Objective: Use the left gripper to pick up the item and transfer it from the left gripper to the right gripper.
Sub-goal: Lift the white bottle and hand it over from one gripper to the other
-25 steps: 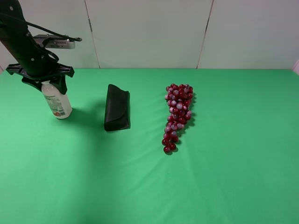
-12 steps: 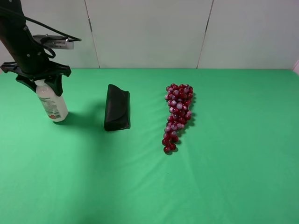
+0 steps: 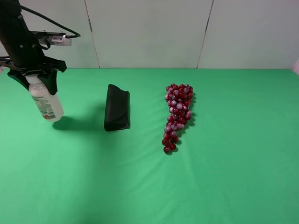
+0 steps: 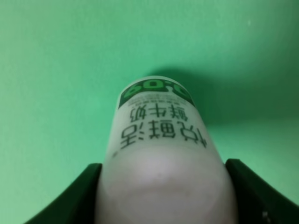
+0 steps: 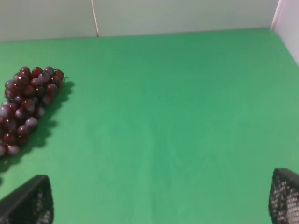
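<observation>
Bottle (image 3: 45, 103) higher, farther left.

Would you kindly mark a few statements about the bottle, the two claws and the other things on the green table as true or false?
1. The left claw is shut on the bottle. True.
2. The bottle lies on its side. False: it is near upright, its cap end in the claw.
3. The black case lies between the bottle and the grapes. True.
4. The right claw grips the grapes. False: its fingers are wide apart with nothing between them, and the grapes lie on the green cloth.
</observation>
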{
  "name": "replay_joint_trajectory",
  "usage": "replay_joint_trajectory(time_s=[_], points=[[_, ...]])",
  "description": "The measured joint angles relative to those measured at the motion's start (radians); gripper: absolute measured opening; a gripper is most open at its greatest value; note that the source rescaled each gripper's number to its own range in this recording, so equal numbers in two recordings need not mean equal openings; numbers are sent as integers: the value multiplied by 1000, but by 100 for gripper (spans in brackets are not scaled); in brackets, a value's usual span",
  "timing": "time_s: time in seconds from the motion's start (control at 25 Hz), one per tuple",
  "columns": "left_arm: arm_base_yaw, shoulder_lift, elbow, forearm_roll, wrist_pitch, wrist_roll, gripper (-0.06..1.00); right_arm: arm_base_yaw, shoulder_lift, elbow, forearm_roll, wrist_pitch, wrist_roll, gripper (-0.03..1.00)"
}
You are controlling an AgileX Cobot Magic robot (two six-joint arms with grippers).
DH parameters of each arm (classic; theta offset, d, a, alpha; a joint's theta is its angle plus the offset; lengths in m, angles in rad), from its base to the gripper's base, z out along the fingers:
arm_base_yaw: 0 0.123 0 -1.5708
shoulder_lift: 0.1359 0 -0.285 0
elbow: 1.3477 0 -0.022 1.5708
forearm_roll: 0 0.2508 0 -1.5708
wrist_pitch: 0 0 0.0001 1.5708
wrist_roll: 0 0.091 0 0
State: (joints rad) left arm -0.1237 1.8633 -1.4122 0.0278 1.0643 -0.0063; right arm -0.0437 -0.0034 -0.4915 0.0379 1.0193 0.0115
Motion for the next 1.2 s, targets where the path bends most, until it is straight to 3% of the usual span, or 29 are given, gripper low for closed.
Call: replay_joint_trajectory(time_s=[0.64,1.04,1.2], points=[[0,-183,0,-28,41,6,2,0,0,0,0,0,0,100],[0,-207,0,-260,48,117,2,0,0,0,0,0,0,100],[0,-208,0,-432,46,200,2,0,0,0,0,0,0,100]])
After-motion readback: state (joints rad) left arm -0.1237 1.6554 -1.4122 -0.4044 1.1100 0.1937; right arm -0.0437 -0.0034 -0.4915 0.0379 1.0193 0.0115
